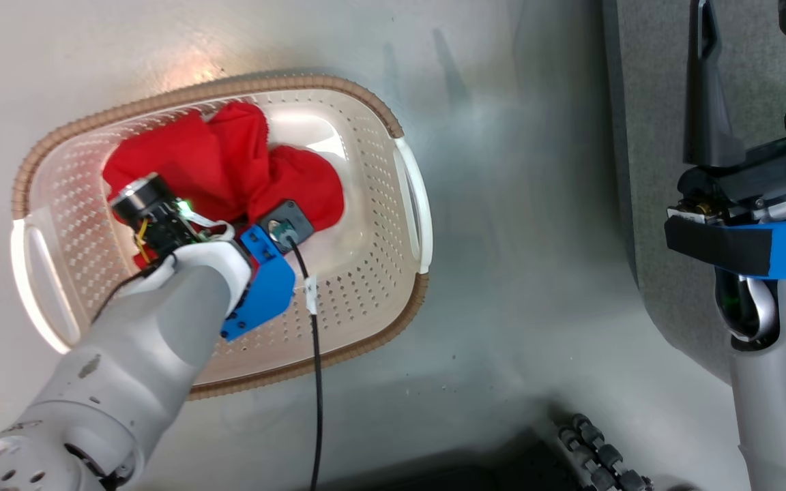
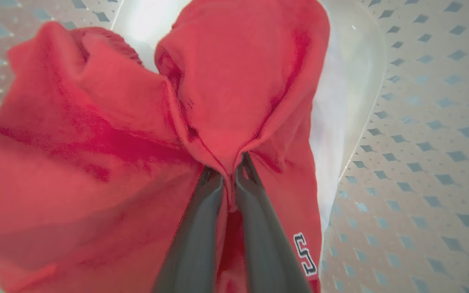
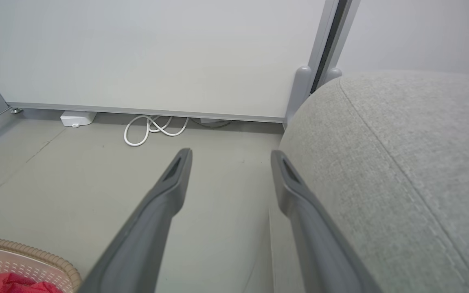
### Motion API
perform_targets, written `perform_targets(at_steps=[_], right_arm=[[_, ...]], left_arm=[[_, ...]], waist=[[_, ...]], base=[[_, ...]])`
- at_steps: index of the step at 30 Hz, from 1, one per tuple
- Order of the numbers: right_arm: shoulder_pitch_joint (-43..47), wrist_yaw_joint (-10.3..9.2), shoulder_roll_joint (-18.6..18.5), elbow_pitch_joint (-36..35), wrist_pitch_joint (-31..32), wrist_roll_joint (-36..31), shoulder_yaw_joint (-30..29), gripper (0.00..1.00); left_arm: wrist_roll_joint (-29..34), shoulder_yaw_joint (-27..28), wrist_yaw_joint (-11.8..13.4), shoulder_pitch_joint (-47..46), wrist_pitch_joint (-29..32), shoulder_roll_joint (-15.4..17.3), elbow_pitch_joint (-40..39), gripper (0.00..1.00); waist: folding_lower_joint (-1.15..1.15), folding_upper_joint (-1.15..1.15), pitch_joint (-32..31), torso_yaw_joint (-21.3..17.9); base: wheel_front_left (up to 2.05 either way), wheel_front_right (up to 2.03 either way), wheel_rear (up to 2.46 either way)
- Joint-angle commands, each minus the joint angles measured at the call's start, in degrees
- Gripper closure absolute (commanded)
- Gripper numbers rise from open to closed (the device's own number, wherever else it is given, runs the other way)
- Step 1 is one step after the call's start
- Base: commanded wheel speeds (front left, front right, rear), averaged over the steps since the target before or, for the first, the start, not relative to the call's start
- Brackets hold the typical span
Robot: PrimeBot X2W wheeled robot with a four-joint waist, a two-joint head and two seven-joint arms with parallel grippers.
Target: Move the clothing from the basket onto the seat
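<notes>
At the left of the head view, my left arm reaches down into the basket [image 1: 372, 273], which stands on the grey floor [image 1: 502, 273]. The clothing [image 1: 229, 164] lies bunched in the upper left half of the basket, bright red against the cream plastic. In my left wrist view, my left end effector [image 2: 228, 169] is pressed nearly together, pinching a raised fold of the red cloth at the centre of the frame. Toward the lower right of that frame the fabric carries a dark character outlined in white, an S or a 5; I cannot tell which. My right end effector [image 3: 229, 158] is spread wide, close beside the edge of the seat [image 3: 401, 162], whose grey cushion and seam take up the right of the right wrist view. A white cable [image 3: 153, 128] lies coiled at the foot of the wall, above centre left.
</notes>
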Motion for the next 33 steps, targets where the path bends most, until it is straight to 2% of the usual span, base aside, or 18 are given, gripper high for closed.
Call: perform_targets(at_steps=[1,14,33], right_arm=[[0.46,-0.01,-0.39,0.29,-0.06,-0.1,-0.15,0.0],[2.5,-0.01,-1.04,2.22,-0.06,-0.21,-1.18,0.0],[7.73,-0.01,-3.17,5.2,-0.06,-0.54,-2.56,0.0]], left_arm=[[-0.29,-0.23,-0.06,0.27,-0.61,-0.47,-0.45,1.0],[-4.25,-0.22,-0.05,2.61,-5.83,-4.06,-1.98,1.0],[-13.02,0.45,-0.05,5.57,-16.75,-6.5,-4.51,1.0]], waist=[[0.0,0.0,-1.08,0.63],[0.0,0.0,-9.39,3.9],[0.0,0.0,-23.1,9.53]], base=[[0.0,0.0,0.0],[0.0,0.0,0.0],[0.0,0.0,0.0]])
